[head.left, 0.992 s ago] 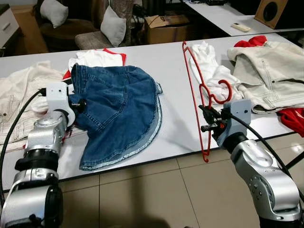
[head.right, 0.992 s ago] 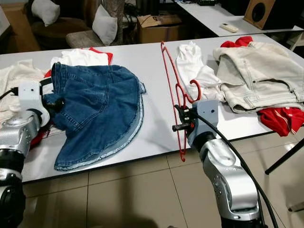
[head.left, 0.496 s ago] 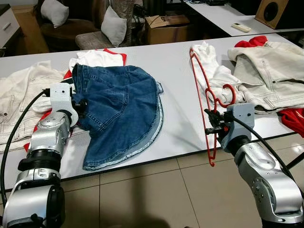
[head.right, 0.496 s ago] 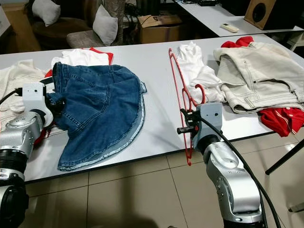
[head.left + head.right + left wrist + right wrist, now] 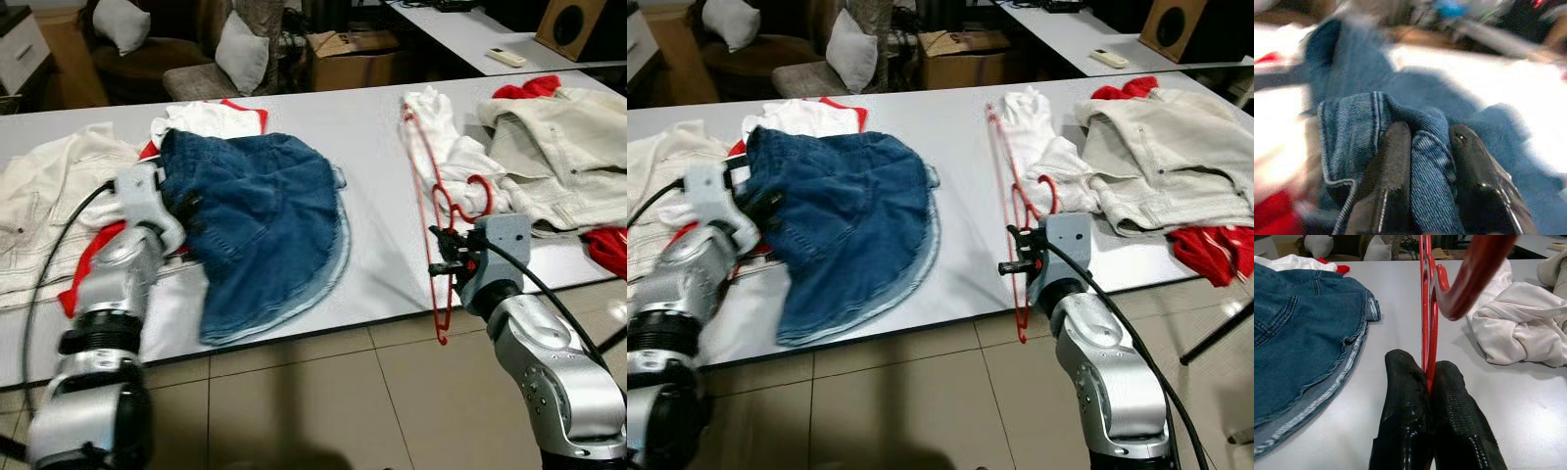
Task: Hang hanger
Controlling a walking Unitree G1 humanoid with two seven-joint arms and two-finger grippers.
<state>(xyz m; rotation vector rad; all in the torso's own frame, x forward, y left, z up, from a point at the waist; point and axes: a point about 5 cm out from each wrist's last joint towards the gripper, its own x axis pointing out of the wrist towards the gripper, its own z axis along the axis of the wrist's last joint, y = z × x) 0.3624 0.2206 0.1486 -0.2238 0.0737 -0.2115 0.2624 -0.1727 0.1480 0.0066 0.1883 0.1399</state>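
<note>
I see the white counter [image 5: 372, 166] under both hands. My left hand [image 5: 1422, 191] pinches a fold of the denim skirt [image 5: 265, 230], which spreads rightward from it. My right hand [image 5: 1429, 396] grips the red hanger [image 5: 431, 211], which stands on edge and stretches away ahead of it.

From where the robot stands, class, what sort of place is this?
Probably a lived-in home room used for sorting laundry: a long white table strewn with clothes such as a blue denim skirt, cushioned chairs behind, and a brown cardboard box.
</note>
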